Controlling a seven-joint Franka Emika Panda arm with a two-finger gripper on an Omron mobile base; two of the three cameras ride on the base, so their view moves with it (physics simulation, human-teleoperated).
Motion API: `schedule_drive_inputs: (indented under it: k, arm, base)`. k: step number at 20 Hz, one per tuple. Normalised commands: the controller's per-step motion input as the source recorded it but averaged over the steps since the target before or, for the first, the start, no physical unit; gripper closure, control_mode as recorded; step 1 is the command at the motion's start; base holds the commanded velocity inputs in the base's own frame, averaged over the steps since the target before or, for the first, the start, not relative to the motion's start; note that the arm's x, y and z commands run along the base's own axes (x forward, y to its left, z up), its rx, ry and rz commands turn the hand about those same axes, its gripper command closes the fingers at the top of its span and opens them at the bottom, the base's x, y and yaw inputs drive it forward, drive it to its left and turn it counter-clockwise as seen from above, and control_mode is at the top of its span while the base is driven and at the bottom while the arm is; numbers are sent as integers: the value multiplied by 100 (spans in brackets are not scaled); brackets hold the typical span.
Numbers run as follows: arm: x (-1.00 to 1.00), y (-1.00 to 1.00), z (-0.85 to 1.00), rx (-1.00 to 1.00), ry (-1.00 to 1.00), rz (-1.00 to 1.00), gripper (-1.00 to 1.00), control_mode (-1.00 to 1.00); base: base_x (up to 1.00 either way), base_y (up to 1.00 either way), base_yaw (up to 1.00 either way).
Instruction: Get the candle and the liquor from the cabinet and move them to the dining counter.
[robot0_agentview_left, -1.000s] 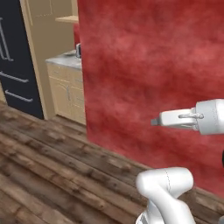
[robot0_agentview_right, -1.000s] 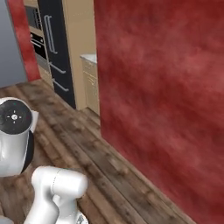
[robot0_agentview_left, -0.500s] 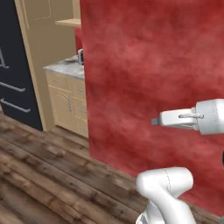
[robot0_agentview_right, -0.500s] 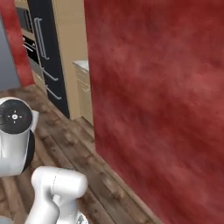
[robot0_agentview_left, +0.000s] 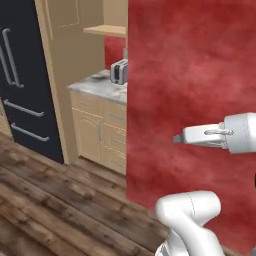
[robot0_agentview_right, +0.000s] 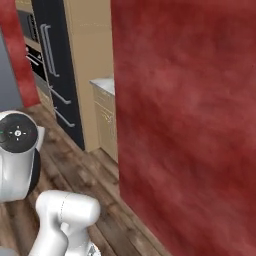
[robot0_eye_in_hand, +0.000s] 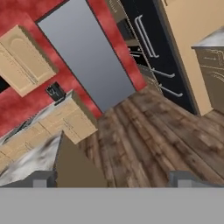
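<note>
A mottled red wall stands close ahead of the base and blocks much of what lies beyond. Left of it runs a dark wood plank floor, and past that a tall black refrigerator with silver bar handles beside a tan panel. A small grey-white marble surface on low tan drawer units carries a silver toaster; this is the small worktop, not the dining counter. In the hand view, a light tan panelled wall cabinet hangs on a red wall above another marble-topped run; whether it is the cabinet the task means I cannot tell.

The white arm is held out level with nothing in it. The gripper has its jaws spread wide and empty, the two dark tips far apart at the bottom of the hand view, aimed across the floor.

The candle and the liquor bottle are presumably shut inside a cabinet, so the fetching seems not yet begun. The chief risk, as I judge it, is the red wall: it sits near the outstretched arm, and a turn of the base could swing the arm into it. A second risk is stopping at the wrong cabinet, since several tan units look alike.
</note>
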Motion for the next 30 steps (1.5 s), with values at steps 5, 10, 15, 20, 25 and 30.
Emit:
schedule_drive_inputs:
  k: [5, 10, 15, 20, 25, 30]
  arm:
    - [0, 0, 0, 0, 0, 0, -100, 100]
    - [0, 0, 0, 0, 0, 0, -100, 100]
    - [0, 0, 0, 0, 0, 0, -100, 100]
    - [0, 0, 0, 0, 0, 0, -100, 100]
    - [0, 0, 0, 0, 0, 0, -100, 100]
    - [0, 0, 0, 0, 0, 0, -100, 100]
  base:
    - [98, 76, -1]
    - [80, 68, -15]
    - [65, 69, -28]
    - [60, 61, -32]
    - [50, 40, -35]
    - [43, 16, -40]
